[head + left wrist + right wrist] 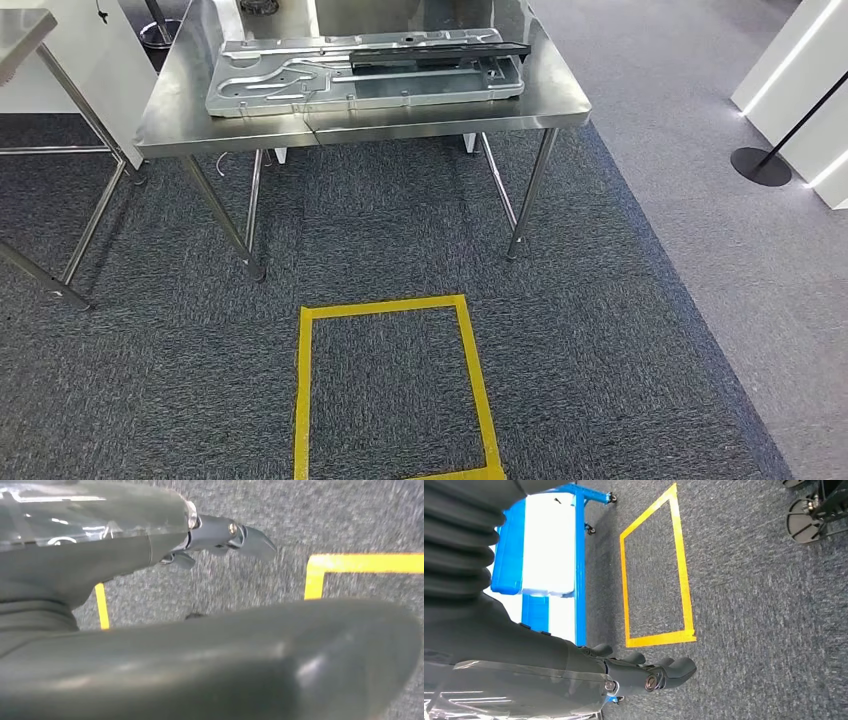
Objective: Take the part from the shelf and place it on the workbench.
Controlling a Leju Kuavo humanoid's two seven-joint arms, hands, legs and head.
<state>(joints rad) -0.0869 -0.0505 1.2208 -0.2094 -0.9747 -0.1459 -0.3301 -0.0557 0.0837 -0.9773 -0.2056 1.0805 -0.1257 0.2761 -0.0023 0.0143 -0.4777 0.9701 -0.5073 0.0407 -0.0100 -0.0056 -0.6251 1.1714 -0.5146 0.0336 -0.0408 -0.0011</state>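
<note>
Progress: part, a pressed sheet-metal panel with a black rail along its far edge, lies flat on the workbench at 12 o'clock in the head view. Judged from this, the placing step appears done; neither hand carries anything.
Remaining: nothing of the task seems left beyond standing clear, as far as these views allow. Whether the panel sits exactly where wanted cannot be told.
Left hand: left hand hangs over the carpet, fingers loosely extended and apart, holding nothing.
Right hand: right hand likewise hangs down, fingers slightly curled but separate, nothing between them.
Part position: panel rests within the bench top, its near edge close to the front rim; a thin cable runs from it over the rim at about 6 o'clock of the panel.
Surface: bench is polished stainless steel on tubular legs, reflective, no visible obstruction around the panel. A second steel table stands at 10 o'clock.
Floor: dark grey carpet tiles with a yellow tape rectangle at 6 o'clock, in front of the bench.
Room: blue wheeled shelf is visible in the right wrist view beside the tape rectangle. Black round stand base at 3 o'clock, beside white panels.
</note>
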